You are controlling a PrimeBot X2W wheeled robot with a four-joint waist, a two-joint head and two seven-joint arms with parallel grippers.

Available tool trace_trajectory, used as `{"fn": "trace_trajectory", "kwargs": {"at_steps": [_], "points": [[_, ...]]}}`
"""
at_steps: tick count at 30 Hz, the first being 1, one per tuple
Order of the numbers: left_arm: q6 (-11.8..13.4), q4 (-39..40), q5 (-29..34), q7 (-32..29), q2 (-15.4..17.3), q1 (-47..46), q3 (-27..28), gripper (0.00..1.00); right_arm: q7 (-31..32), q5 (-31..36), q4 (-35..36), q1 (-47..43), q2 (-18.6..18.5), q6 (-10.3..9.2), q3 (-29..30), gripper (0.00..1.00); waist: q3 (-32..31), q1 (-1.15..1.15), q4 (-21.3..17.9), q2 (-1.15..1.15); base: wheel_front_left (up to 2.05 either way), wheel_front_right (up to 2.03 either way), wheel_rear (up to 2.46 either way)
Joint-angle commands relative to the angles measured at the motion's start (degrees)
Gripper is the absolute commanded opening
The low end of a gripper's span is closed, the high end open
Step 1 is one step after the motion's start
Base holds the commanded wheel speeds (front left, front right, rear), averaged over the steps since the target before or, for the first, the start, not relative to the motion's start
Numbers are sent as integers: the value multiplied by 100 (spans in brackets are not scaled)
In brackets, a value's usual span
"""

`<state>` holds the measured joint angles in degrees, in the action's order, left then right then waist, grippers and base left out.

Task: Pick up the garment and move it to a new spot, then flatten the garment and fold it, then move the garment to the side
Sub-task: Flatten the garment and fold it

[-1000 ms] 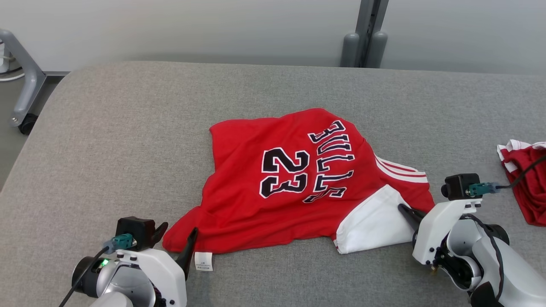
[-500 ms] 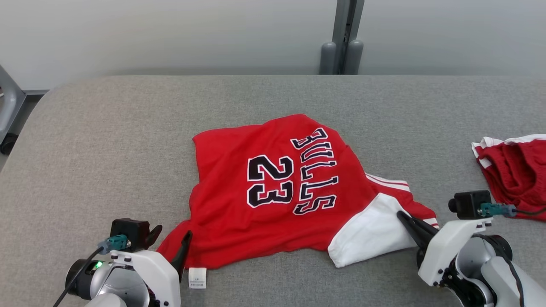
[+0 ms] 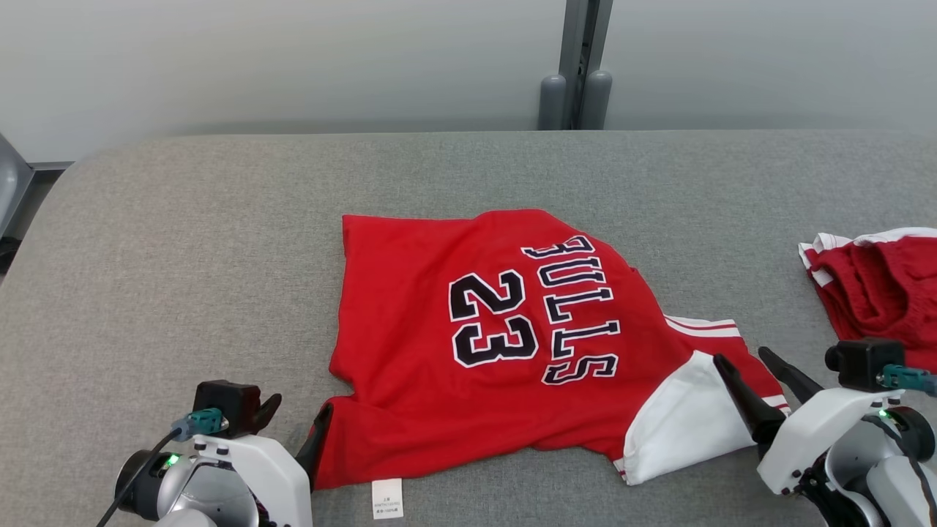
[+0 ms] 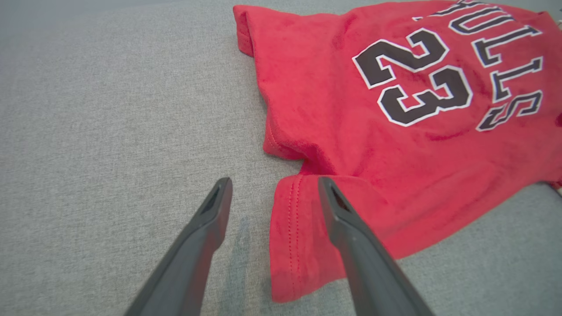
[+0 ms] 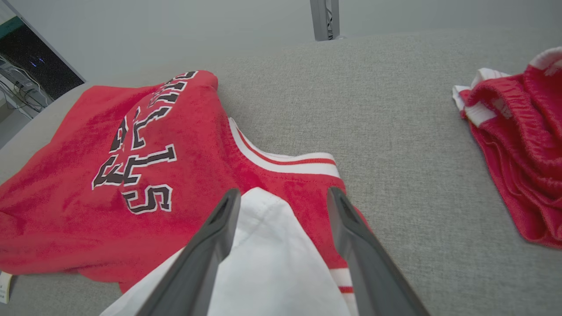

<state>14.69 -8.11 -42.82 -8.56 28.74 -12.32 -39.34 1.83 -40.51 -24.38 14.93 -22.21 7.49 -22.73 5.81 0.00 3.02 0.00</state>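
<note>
The garment (image 3: 468, 344) is a red jersey with black "BULLS 23" lettering and a white sleeve, lying partly folded on the grey padded table (image 3: 183, 241). My left gripper (image 3: 298, 417) stands open at the jersey's near left corner, one finger over the red hem (image 4: 290, 228), the other over the bare table. Over the white sleeve (image 5: 272, 259) and striped trim at the jersey's near right corner, my right gripper (image 3: 743, 362) is open with nothing between its fingers. A white care label (image 3: 386, 498) sticks out at the front edge.
A second crumpled red and white garment (image 3: 871, 282) lies at the table's right edge, close to my right arm. A grey post (image 3: 578, 66) stands behind the table. Bare grey surface spreads left and behind the jersey.
My right gripper has opened and let go of the white sleeve. The head camera has shifted, and the jersey now lies more spread out. The left gripper stays open.
</note>
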Motion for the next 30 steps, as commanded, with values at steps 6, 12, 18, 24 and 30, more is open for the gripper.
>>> {"fn": "trace_trajectory", "kwargs": {"at_steps": [6,12,18,24,30], "points": [[0,-32,-39,8,-9,-7,-18,100,2,220,357,-231,204,1,37,100,-50,0,75,0,0,0,0],[-26,-76,-74,-4,-56,-16,-55,100,170,479,266,-201,415,1,134,100,-52,0,116,0,0,0,0],[-49,-121,-75,5,-117,-87,-97,100,670,816,-272,87,801,1,396,100,-26,0,152,0,0,0,0],[-97,-190,-93,30,-162,-121,-134,100,1256,1132,-873,399,1115,1,765,100,-3,0,244,0,0,0,0],[-98,-251,-125,62,-191,-100,-152,100,1509,1488,-1168,439,1293,1,1083,87,16,0,351,0,0,0,0]]}}
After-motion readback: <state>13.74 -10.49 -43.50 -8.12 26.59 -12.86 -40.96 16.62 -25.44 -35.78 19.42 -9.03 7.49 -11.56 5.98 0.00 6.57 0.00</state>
